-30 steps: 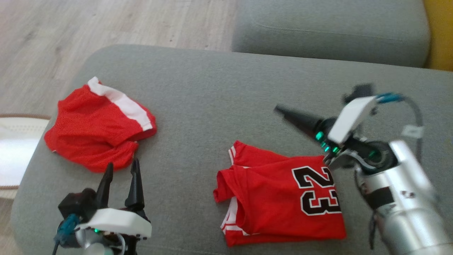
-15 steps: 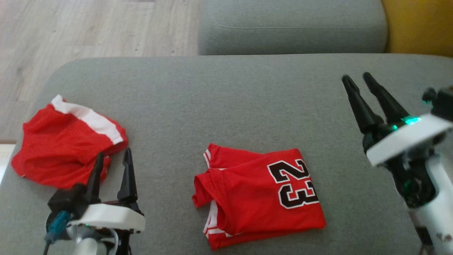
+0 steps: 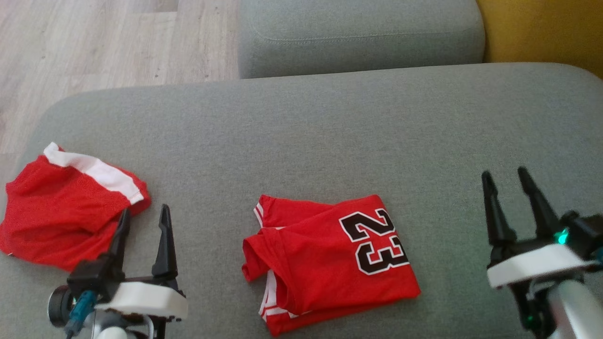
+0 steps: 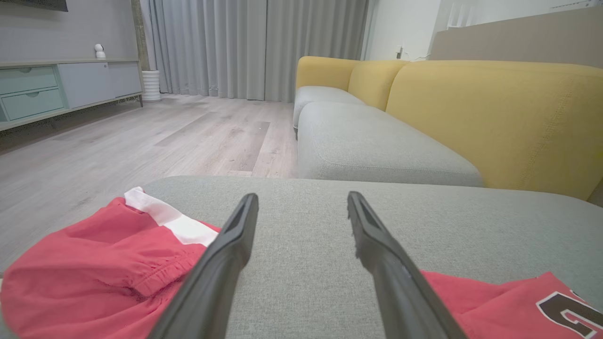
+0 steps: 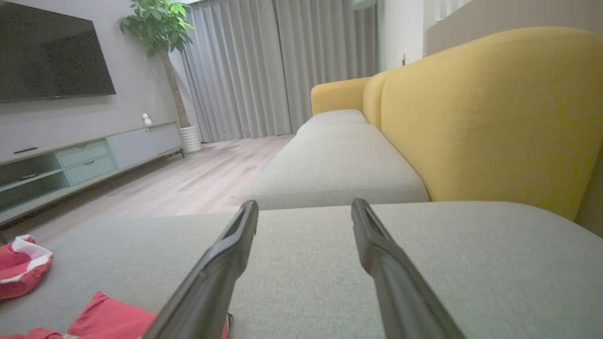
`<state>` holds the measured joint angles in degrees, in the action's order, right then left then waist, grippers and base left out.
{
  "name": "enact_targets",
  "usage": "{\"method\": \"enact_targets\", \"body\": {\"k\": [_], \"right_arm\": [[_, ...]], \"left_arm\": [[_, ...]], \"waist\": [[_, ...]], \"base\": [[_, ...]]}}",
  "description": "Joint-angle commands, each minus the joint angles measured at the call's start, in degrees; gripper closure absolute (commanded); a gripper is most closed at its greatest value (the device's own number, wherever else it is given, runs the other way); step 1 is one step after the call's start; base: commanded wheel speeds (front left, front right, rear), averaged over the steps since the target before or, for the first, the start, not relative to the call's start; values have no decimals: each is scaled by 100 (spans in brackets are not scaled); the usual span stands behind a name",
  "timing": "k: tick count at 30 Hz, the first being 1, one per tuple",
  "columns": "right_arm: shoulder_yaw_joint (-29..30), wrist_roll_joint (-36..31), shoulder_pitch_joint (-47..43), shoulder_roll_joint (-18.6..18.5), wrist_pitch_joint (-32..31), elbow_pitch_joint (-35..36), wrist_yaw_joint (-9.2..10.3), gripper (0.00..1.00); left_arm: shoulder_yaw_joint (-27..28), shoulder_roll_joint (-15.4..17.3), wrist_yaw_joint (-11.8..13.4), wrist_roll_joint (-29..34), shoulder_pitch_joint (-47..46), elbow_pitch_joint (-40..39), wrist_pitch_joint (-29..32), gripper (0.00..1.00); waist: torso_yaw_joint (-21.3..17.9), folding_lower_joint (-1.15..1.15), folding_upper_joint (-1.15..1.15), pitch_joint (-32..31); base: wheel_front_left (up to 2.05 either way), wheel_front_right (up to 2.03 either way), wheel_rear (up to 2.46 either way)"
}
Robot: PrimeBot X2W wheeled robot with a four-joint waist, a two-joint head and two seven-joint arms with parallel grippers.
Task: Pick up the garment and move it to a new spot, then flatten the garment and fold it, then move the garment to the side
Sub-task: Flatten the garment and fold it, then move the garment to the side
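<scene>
A folded red jersey (image 3: 325, 263) with a black "23" lies on the grey sofa seat (image 3: 306, 141), near its front middle. Its corner also shows in the left wrist view (image 4: 509, 301) and the right wrist view (image 5: 108, 315). A second garment, crumpled red shorts (image 3: 61, 221) with a white band, lies at the seat's left end (image 4: 94, 273). My left gripper (image 3: 144, 210) stands open and empty between the shorts and the jersey, touching neither. My right gripper (image 3: 503, 172) is open and empty to the right of the jersey, over bare cushion.
A second grey seat cushion (image 3: 358, 37) lies beyond the first, with the yellow backrest (image 3: 541, 33) on the right. Wooden floor (image 3: 94, 42) runs past the seat's left and far-left edges. A TV cabinet (image 5: 70, 160) stands across the room.
The head camera has shifted, sliding the scene left. My right gripper has swung away from the jersey's right edge and come back to the lower right, fingers pointing up. The garments lie as before.
</scene>
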<state>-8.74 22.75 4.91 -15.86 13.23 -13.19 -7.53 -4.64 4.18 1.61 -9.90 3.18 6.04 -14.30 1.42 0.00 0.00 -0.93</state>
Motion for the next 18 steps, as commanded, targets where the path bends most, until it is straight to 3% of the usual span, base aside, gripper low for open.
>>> {"method": "enact_targets", "body": {"k": [1,5,13,18], "right_arm": [[-19,-150,88,35,104,92,4,0],[4,-295,13,223,126,-45,4,0],[-150,-273,96,203,-1,-152,4,0],[-676,189,432,95,-948,-458,4,0]], "left_arm": [[215,48,43,74,-184,-193,-70,0],[236,4,-9,70,-148,-164,-70,0],[245,-52,-76,68,-171,-135,-70,0],[205,-82,-121,54,-212,-121,-70,0]], "waist": [[14,0,0,-3],[35,0,0,-4],[111,0,0,-36],[244,0,0,-34]], "base": [[0,0,0],[0,0,0],[0,0,0],[0,0,0]]}}
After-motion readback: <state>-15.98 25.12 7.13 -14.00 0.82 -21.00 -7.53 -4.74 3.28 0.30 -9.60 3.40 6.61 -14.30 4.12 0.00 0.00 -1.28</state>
